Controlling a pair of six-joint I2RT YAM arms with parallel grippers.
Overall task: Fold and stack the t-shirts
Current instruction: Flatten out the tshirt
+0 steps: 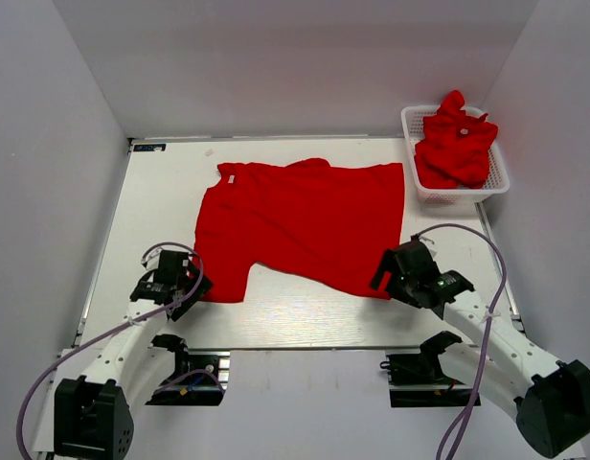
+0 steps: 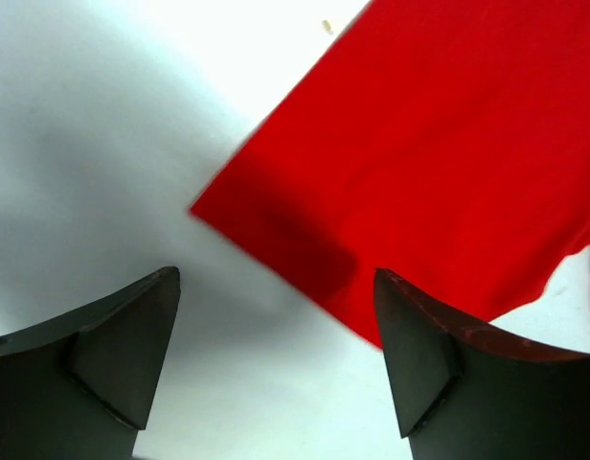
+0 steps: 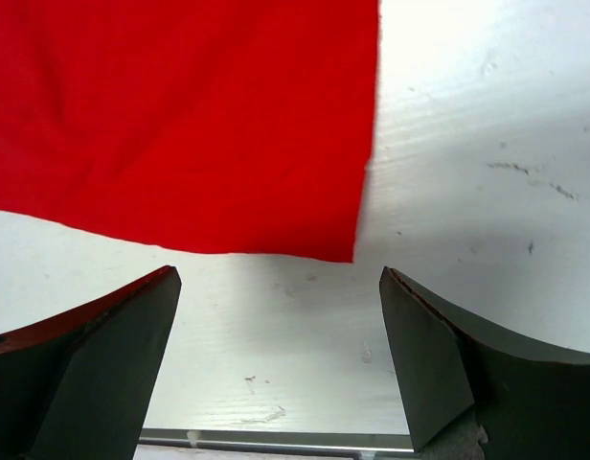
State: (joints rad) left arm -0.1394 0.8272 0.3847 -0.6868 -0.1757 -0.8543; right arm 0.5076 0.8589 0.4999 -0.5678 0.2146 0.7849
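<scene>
- One red t-shirt (image 1: 305, 225) lies spread flat mid-frame on the table (image 1: 161, 201); a heap of t-shirts (image 1: 456, 144) fills the white basket (image 1: 458, 194) at upper right.
- Left gripper (image 2: 276, 278) — jaws wide apart, holding nothing — hovers at the spread shirt's lower-left corner.
- Right gripper (image 3: 279, 273) — equally spread and empty — is at its lower-right corner.

A white table (image 1: 161, 201) fills the middle, boxed in by plain pale grey walls: the back wall (image 1: 295, 57) at 12 o'clock, the left wall (image 1: 46, 144) at 9, the right wall (image 1: 563, 163) at 3. A metal rail (image 1: 305, 348) edges the table at 6. Small dark scuffs (image 3: 525, 172) mark its painted top. The light is bright and even, with soft shadows
</scene>
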